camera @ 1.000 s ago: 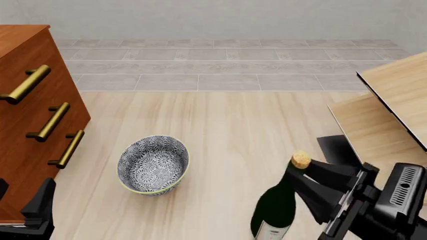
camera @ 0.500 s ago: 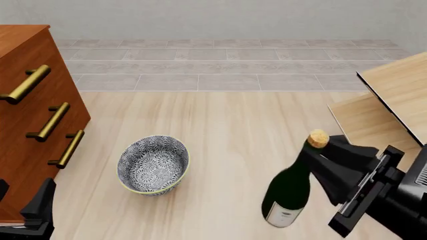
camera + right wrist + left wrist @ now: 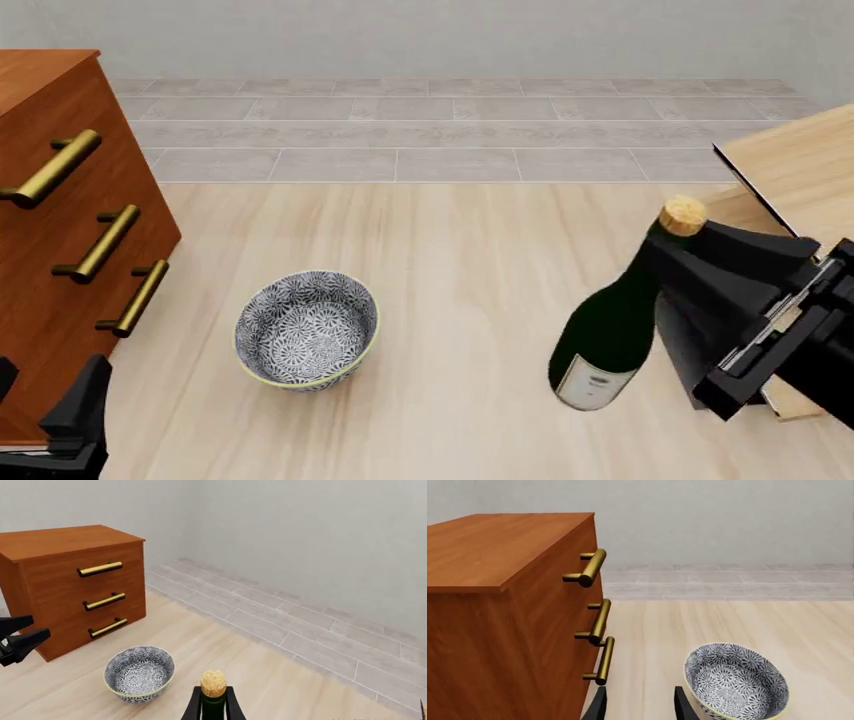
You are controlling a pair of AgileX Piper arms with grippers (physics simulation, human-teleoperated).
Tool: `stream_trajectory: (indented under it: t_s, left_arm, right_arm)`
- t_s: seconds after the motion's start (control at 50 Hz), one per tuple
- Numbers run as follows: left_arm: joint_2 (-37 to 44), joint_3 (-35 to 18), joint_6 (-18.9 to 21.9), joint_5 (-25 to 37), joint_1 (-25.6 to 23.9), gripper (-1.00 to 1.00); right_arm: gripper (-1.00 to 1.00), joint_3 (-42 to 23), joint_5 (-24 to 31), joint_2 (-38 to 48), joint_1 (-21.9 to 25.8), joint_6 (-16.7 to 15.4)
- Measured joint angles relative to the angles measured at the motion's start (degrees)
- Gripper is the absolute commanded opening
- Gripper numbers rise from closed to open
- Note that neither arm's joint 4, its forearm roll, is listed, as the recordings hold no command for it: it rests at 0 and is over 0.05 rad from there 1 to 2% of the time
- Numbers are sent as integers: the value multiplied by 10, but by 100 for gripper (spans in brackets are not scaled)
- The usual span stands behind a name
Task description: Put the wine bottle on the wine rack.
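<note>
The wine bottle (image 3: pixel 607 335) is dark green with a cork-coloured top and a white label. It hangs tilted above the table at the right, top leaning towards the wine rack (image 3: pixel 798 175). My right gripper (image 3: pixel 665 258) is shut on its neck just under the top. In the right wrist view the bottle's top (image 3: pixel 213 684) stands between the two fingers. The rack is pale wood with slanted panels, at the right edge, partly hidden by my right arm. My left gripper (image 3: pixel 78 415) rests low at the front left; in the left wrist view it (image 3: pixel 639 707) is open and empty.
A patterned blue-and-white bowl (image 3: pixel 307 328) stands left of centre, also in the left wrist view (image 3: pixel 736 682) and the right wrist view (image 3: pixel 139 672). A reddish-brown drawer cabinet (image 3: pixel 60 230) with brass handles fills the left side, right beside my left gripper.
My right gripper has lifted the bottle and carried it up and to the right, towards the rack. The left arm, the bowl and the cabinet have not moved.
</note>
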Motion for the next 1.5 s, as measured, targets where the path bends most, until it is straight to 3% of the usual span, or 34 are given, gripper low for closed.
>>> stream_trajectory:
  t_s: [0.74, 1.12, 1.5]
  left_arm:
    - [15, 0, -8, -22, -6, 100]
    - [9, 0, -10, -16, -5, 100]
    - [1, 0, -14, -9, -6, 100]
  right_arm:
    - [-100, -125, 68, 44, -145, 1]
    - [-100, -187, 99, 80, -248, 31]
    - [-100, -247, 123, 116, -311, 56]
